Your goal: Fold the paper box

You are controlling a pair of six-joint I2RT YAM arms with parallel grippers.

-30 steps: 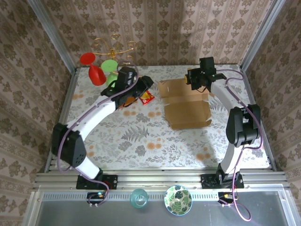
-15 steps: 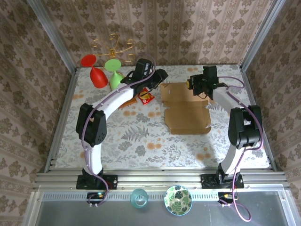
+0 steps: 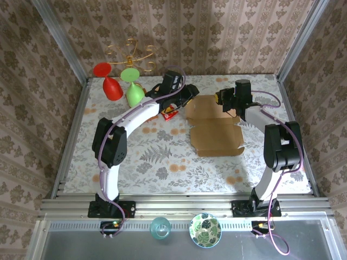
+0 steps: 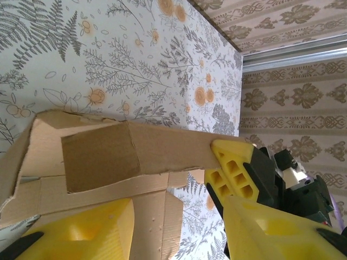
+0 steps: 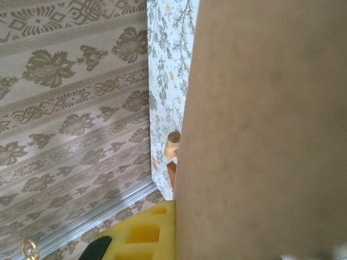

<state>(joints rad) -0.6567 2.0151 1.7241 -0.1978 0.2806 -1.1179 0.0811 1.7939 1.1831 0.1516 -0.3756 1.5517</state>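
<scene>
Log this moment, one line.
left end effector: open, at left edge of paper box | right end effector: shut on rear flap | fold: unfinished

The paper box (image 3: 217, 135) is matt, plain brown cardboard.

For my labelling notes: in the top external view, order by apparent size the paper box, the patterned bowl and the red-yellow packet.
1. paper box
2. patterned bowl
3. red-yellow packet, partly hidden

On the table (image 3: 162, 157), paper box (image 3: 217, 135) right of packet (image 3: 169, 113)
</scene>
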